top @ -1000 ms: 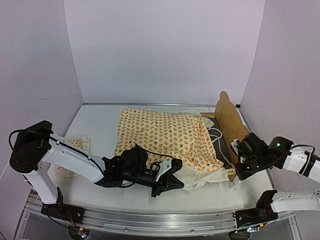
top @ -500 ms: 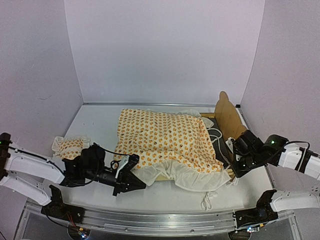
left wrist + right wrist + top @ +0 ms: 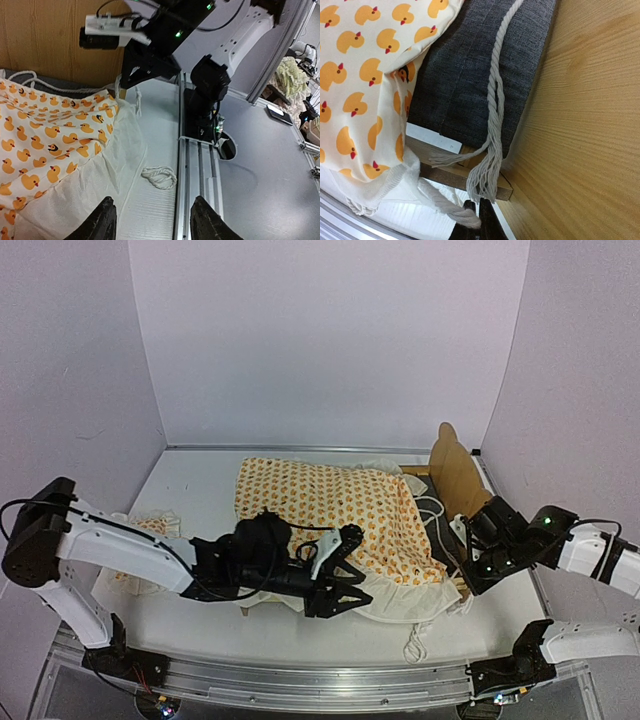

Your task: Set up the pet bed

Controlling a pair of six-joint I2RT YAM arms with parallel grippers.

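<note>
The pet bed lies at the right, its plywood headboard upright and its dark grey fabric base showing beside it. The duck-print mattress cover is draped over it, white ruffle hanging off the front. My left gripper hovers at the cover's front edge. In the left wrist view the left gripper is open and empty, above bare table beside the ruffle. My right gripper sits at the bed's near corner, shut on the end of a twisted tie cord.
A small ruffled pillow lies at the left behind my left arm. A loose loop of cord rests on the table near the aluminium front rail. A frayed tie hangs over the bed's wooden rail.
My left gripper swung left toward the pillow, then came back right to the cover's front edge, and its jaws opened. The right gripper stayed at the bed corner.
</note>
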